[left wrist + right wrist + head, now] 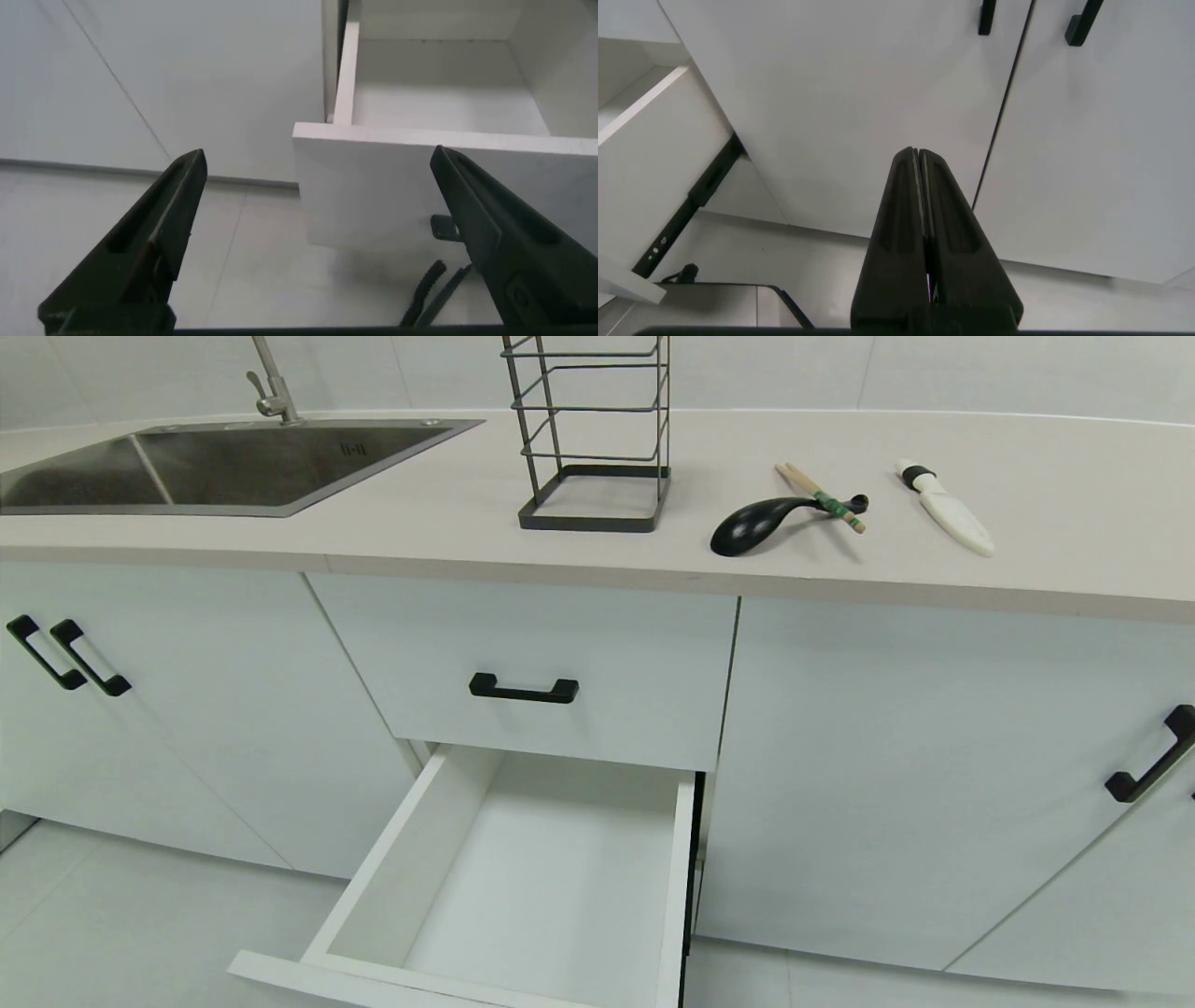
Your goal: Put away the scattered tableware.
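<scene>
Lying on the long counter (pixel 1027 457), the tableware is found above a white drawer (pixel 397 863), which is pulled out. A wire rack (pixel 594 513) is stood to the left of it. The left gripper (pixel 318 159) is held by the drawer's front, jaws spread wide. The right gripper (pixel 918 154) is held before cupboard doors (pixel 831 93), jaws pressed tight together. A black spoon (pixel 752 527) is crossed at its handle by two chopsticks (pixel 822 497). A white knife (pixel 952 513) is set near them.

Right of rack (pixel 588 524) — spoon (pixel 752 527), chopsticks (pixel 801 481), knife (pixel 952 513)
</scene>
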